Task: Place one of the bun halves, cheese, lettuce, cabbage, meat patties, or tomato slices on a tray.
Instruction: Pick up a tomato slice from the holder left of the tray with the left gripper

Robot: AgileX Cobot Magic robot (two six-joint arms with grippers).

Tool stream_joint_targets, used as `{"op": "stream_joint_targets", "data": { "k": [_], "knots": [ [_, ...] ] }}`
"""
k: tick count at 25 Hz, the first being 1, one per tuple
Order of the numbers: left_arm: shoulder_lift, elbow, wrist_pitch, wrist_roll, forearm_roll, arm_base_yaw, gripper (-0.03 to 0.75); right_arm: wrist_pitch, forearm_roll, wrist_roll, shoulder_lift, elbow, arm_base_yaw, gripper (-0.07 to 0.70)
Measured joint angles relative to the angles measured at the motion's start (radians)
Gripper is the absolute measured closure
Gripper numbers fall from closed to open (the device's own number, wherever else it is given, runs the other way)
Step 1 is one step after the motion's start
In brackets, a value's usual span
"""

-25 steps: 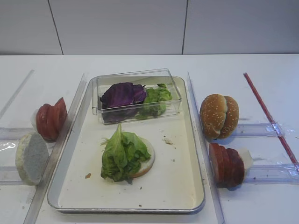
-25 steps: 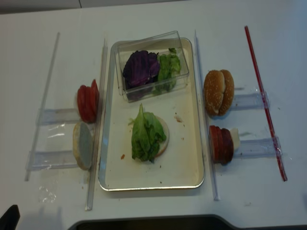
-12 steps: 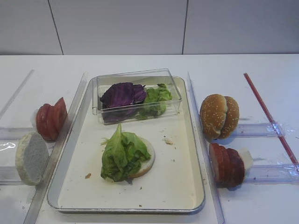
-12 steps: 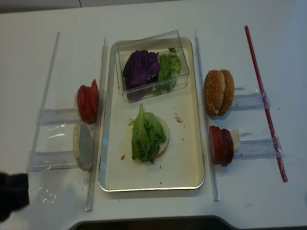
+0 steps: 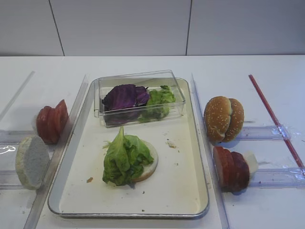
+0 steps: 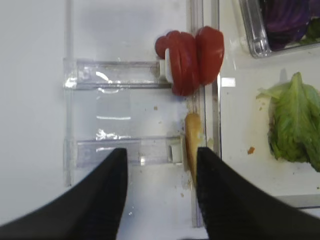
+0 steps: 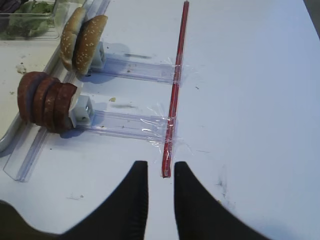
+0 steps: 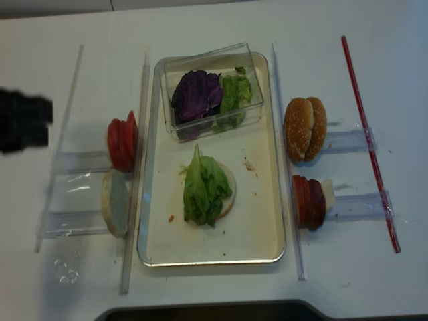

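Your left end effector (image 6: 159, 182) hangs wide and empty over the table, left of the tomato slices (image 6: 192, 60) just outside the tray (image 6: 240, 165); descend off-centre and you clip that rim or topple the stack.

Left arm (image 8: 23, 120) in the realsense view is just a dark motion-blurred block at the left edge, cut off; no tool shape readable there. Right arm isn't in either overhead view. Bun half (image 5: 145, 164) on the tray (image 5: 190, 191) is mostly hidden under the lettuce (image 5: 125, 157); only its right rim shows. Left wrist view: clear box (image 6: 260, 30) with the cabbage (image 6: 285, 15) is cropped at the top edge. Crumbs on the tray are too small to identify.
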Motion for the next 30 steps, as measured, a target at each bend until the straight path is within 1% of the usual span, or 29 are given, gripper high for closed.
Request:
{"op": "stream_joint_targets", "data": {
  "k": [3,5,8,11,15,17,20,24,30],
  "knots": [
    [0.104,-0.085,-0.004,0.02,-0.007,0.0,0.364,0.0,0.0,0.0,0.0,0.0,0.0,0.47],
    [0.154,-0.124,-0.004,0.036,-0.008,0.0,0.33,0.0,0.0,0.0,0.0,0.0,0.0,0.47],
    [0.218,-0.173,-0.004,0.047,-0.004,-0.015,0.307,0.0,0.0,0.0,0.0,0.0,0.0,0.47],
    [0.274,-0.212,-0.004,0.047,0.018,-0.075,0.301,0.0,0.0,0.0,0.0,0.0,0.0,0.471],
    [0.356,-0.261,-0.005,0.013,0.04,-0.183,0.301,0.0,0.0,0.0,0.0,0.0,0.0,0.471],
    [0.399,-0.277,-0.008,0.003,0.041,-0.227,0.3,0.0,0.0,0.0,0.0,0.0,0.0,0.471],
    [0.456,-0.281,-0.01,-0.021,0.05,-0.266,0.3,0.0,0.0,0.0,0.0,0.0,0.0,0.471],
    [0.524,-0.281,-0.012,-0.031,0.064,-0.288,0.3,0.0,0.0,0.0,0.0,0.0,0.0,0.471],
    [0.589,-0.283,-0.018,-0.047,0.075,-0.292,0.3,0.0,0.0,0.0,0.0,0.0,0.0,0.471]
  ]
}}
